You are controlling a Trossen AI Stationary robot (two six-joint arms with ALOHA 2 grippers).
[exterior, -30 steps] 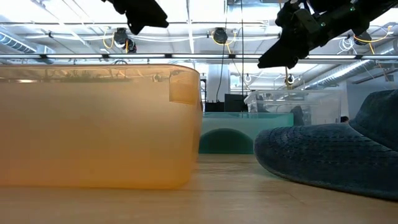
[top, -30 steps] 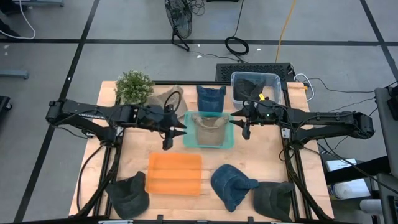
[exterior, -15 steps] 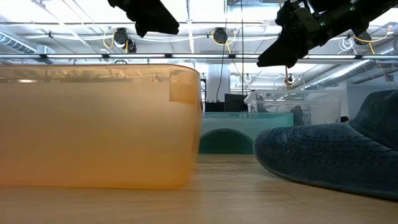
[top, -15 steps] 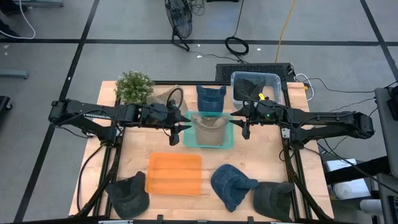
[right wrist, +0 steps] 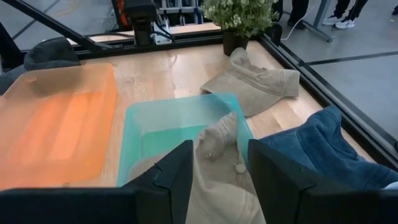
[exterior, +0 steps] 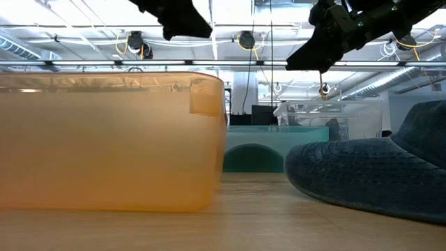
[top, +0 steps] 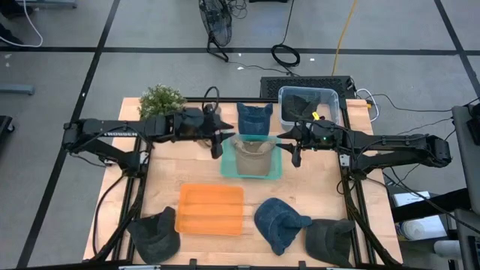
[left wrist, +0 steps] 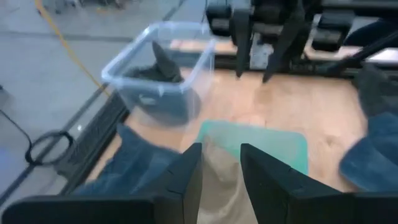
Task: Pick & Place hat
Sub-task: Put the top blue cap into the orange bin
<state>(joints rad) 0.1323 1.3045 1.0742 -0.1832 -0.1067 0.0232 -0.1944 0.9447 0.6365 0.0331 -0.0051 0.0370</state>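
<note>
We see the left gripper (top: 219,141) at the teal bin's (top: 225,169) ten o'clock, parted, empty; the right gripper (top: 295,150) at three o'clock, parted, empty; tan hat (top: 253,155) inside.

right gripper (right wrist: 217,177) fingers parted, nothing between them, we note | beyond: tan hat (right wrist: 217,163) in teal bin (right wrist: 144,115) | orange bin (right wrist: 59,121) beside it | second tan hat (right wrist: 264,84) on wooden table (right wrist: 168,71) by potted plant (right wrist: 239,15) | blue hat (right wrist: 317,149) alongside

Grey floor (top: 60,75), dark tape lines; ceiling strip lights (exterior: 90,21).
</note>
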